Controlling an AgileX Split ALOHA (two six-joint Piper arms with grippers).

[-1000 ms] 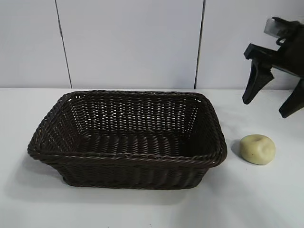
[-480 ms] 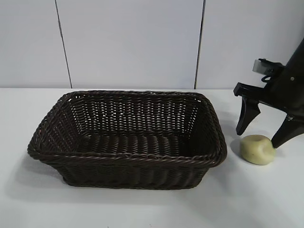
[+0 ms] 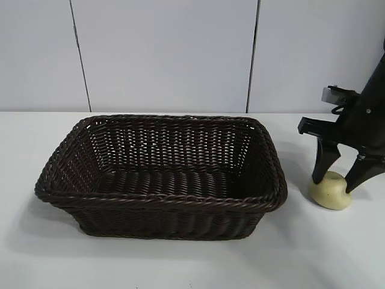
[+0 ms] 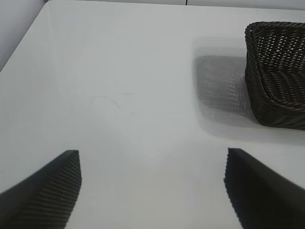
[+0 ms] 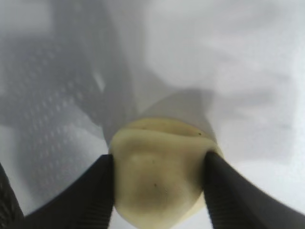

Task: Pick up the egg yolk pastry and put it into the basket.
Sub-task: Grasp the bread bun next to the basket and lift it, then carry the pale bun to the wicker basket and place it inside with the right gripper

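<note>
The pale yellow egg yolk pastry (image 3: 330, 192) lies on the white table just right of the basket (image 3: 161, 198), a large dark brown wicker one with nothing in it. My right gripper (image 3: 335, 182) has come down over the pastry and is shut on it, one black finger pressing each side. In the right wrist view the pastry (image 5: 159, 176) bulges between the two fingers (image 5: 90, 191). My left gripper (image 4: 152, 188) hangs open over bare table, with a corner of the basket (image 4: 279, 81) farther off.
A white panelled wall (image 3: 162, 54) rises behind the table. The white tabletop (image 3: 180, 265) runs in front of the basket and on both sides of it.
My right gripper dropped from above the table onto the pastry and its fingers closed in against the pastry's sides. The basket and the left gripper have not moved.
</note>
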